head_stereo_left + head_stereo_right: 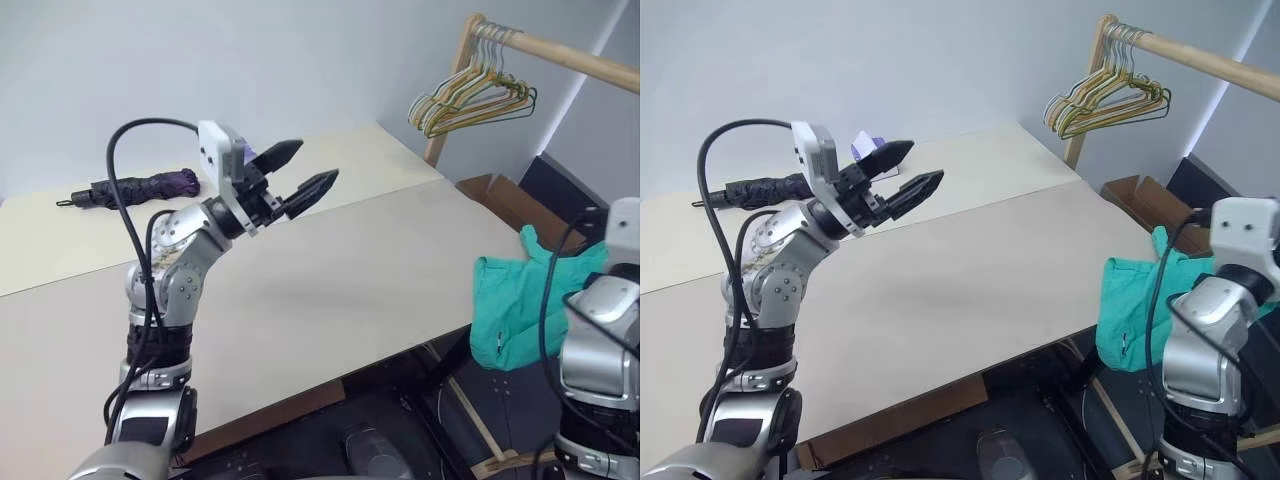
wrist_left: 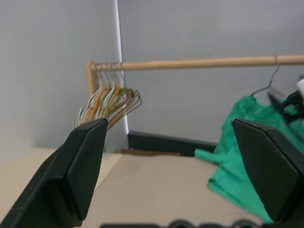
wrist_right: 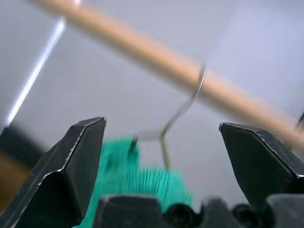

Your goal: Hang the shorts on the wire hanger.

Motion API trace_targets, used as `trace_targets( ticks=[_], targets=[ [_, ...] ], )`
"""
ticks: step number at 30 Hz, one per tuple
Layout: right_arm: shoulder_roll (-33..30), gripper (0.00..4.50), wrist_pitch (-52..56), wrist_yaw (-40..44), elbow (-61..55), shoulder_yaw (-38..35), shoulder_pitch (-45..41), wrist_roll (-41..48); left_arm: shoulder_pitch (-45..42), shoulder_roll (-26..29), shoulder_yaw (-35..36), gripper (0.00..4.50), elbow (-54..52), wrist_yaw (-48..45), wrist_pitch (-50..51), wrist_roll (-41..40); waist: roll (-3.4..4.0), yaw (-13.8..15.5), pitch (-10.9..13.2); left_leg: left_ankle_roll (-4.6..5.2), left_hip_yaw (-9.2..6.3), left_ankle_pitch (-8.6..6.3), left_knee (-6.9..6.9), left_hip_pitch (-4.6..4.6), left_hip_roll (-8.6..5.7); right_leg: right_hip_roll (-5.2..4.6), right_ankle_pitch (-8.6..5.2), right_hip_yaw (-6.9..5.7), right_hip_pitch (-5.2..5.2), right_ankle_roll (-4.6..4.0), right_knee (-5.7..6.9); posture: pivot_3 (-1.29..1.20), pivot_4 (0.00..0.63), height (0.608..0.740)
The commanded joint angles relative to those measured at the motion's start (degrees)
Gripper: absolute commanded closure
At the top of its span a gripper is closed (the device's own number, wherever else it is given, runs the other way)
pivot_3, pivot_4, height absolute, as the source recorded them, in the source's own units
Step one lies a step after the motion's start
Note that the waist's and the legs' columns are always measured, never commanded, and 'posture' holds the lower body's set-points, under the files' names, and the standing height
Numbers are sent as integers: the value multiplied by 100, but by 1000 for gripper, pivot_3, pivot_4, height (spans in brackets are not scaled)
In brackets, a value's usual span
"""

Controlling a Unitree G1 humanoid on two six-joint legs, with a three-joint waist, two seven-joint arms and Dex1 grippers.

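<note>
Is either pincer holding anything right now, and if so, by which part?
Nothing is held. The left pincer stands open over the table. The right pincer is open too, facing the shorts that hang on the wire hanger.

the shorts [image 1: 510, 310] are soft, matt green cloth, hung on a hanger [image 3: 178, 111] of thin dull metal wire from a smooth pale wooden rail [image 2: 199, 62], beside a matt beige table [image 1: 330, 290] and an umbrella [image 1: 140, 187] of dark purple fabric.
</note>
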Motion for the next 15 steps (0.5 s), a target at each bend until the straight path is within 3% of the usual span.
trace_targets(
  ticks=[1, 8, 15],
  targets=[
    [-116, 38, -1029, 386, -173, 253, -62, 156, 252, 293, -34, 0, -128, -96, -387, 382, -18, 17, 11, 0, 9, 0, -7, 12, 1, 2, 0, 11, 2, -1, 1, -225, 40, 740],
    [-136, 38, -580, 4707, -208, 966, -786, 3769, 1245, 926, 114, 0, -545, -166, -718, 798, -84, 141, 54, 0, 42, 0, -52, 45, 15, 19, 5, 57, 28, -7, -10, -92, 41, 740],
    [-648, 38, -141, 7700, 1001, 1755, -2007, 4903, 2421, 1449, 545, 0, -1431, -74, -657, 859, -112, 854, 97, 0, 62, 0, -60, 53, 17, 17, 11, 70, -2, -15, -22, 44, 45, 740]
  ],
)
